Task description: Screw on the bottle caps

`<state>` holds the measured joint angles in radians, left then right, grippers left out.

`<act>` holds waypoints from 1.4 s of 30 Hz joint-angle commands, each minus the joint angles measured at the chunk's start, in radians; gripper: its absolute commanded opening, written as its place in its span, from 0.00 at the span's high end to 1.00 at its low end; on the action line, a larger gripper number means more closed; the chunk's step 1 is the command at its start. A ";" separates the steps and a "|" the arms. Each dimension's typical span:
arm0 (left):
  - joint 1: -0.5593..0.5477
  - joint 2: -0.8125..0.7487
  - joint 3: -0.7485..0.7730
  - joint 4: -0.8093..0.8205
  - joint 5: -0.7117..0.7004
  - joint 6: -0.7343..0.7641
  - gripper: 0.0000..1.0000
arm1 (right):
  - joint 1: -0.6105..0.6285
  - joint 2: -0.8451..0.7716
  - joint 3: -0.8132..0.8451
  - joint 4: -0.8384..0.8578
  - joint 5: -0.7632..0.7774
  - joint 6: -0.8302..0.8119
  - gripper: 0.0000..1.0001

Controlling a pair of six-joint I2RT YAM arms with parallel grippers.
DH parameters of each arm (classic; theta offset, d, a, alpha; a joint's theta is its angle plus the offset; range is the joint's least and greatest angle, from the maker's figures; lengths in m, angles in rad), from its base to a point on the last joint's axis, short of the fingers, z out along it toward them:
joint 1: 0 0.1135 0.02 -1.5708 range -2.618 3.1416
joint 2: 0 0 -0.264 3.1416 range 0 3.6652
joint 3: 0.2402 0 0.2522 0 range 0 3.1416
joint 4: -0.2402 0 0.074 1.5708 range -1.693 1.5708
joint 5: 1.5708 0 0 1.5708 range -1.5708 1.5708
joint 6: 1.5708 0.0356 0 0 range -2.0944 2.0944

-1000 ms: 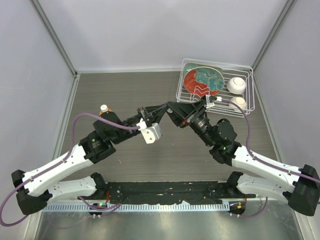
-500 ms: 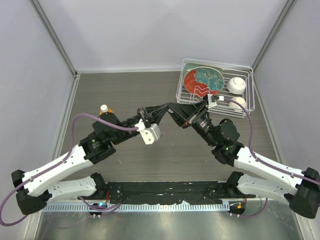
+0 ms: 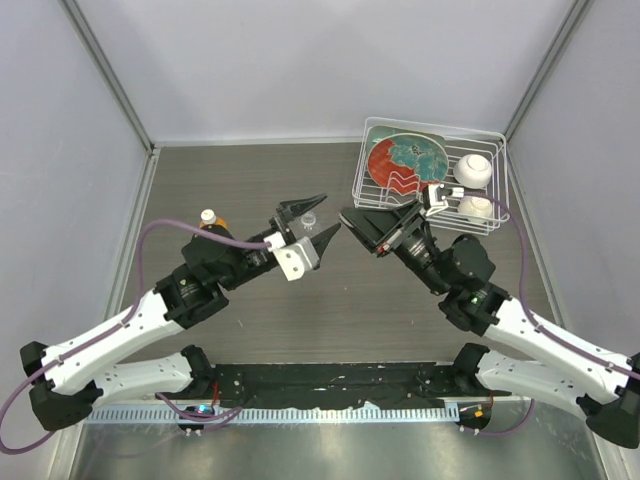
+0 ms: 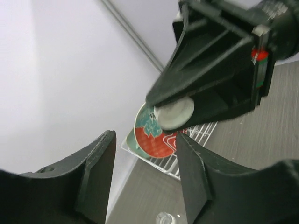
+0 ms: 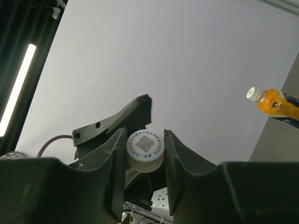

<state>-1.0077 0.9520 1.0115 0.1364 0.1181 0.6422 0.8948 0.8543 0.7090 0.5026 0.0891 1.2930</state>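
Above the grey table (image 3: 250,170) my right hand (image 5: 145,141) pinches the white cap (image 5: 145,150), held aloft, I judge, for carrying to a bottle; my left hand (image 4: 145,140) gapes wide, empty; the orange bottle (image 3: 209,221) stands capped by my left arm

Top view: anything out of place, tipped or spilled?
Nothing stands out. The orange bottle stands upright and capped beside the left arm. The right gripper pinches the cap in mid-air. The left gripper is open and holds nothing. The plate and white dishes sit in the rack. No spill is visible.
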 commanded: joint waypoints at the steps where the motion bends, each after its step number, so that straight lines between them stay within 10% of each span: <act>1: 0.011 -0.048 0.073 -0.067 -0.090 -0.104 0.30 | -0.002 -0.060 0.176 -0.228 0.066 -0.191 0.92; 11: 0.014 -0.125 -0.029 -0.210 -0.265 -0.419 0.00 | -0.002 -0.051 0.366 -0.590 0.267 -0.523 0.93; 20: 0.214 0.051 -0.106 -0.155 -0.308 -0.788 0.00 | -0.002 -0.098 0.382 -0.616 0.319 -0.656 0.94; 42: 0.300 0.310 -0.146 0.025 -0.275 -0.826 0.00 | -0.002 -0.176 0.316 -0.585 0.293 -0.695 0.95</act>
<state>-0.7174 1.2472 0.8852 0.0814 -0.1715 -0.1799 0.8948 0.6979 1.0309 -0.1234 0.3809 0.6250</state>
